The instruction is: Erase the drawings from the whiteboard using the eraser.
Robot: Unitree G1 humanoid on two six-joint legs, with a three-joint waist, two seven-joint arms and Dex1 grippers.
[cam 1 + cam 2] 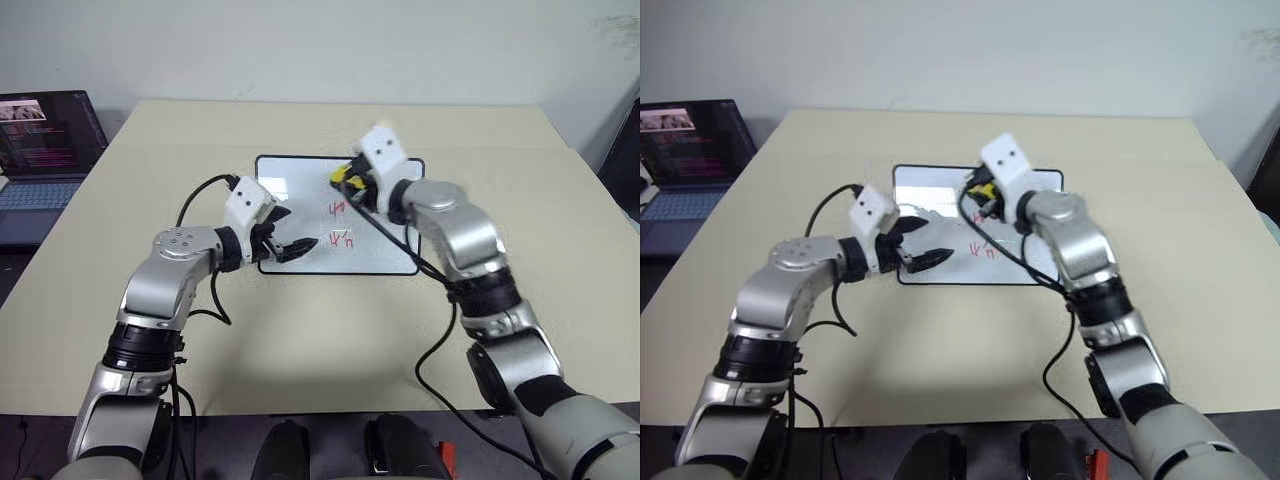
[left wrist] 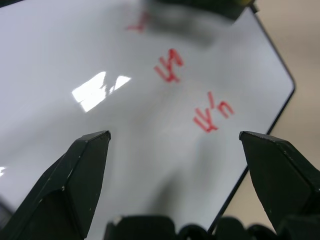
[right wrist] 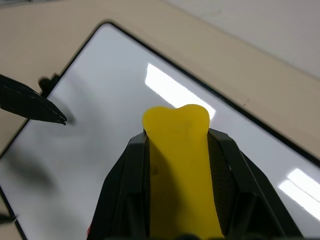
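Black fingers of the right gripper (image 3: pixel 177 150) clamped on the yellow eraser (image 3: pixel 179 150), held above the whiteboard (image 1: pixel 300 180), left gripper (image 1: pixel 283 235) fingers spread apart over its left edge, red drawings (image 2: pixel 212 112) on the board, table (image 1: pixel 300 330) beneath, laptop (image 1: pixel 45 150) far left.

The two head views look forward and down from above the arms, taking in the whole beige table (image 1: pixel 300 340), the whiteboard (image 1: pixel 300 170) at its centre and a laptop (image 1: pixel 45 150) at the far left edge; both share that scene, slightly offset sideways. The left wrist view sits low and close, looking between the spread jaws of the left gripper (image 2: pixel 175 145) across the board and its red drawings (image 2: pixel 212 112). The right wrist view looks along the right gripper (image 3: pixel 177 145), whose jaws clamp the yellow eraser (image 3: pixel 180 150), down onto the same board.
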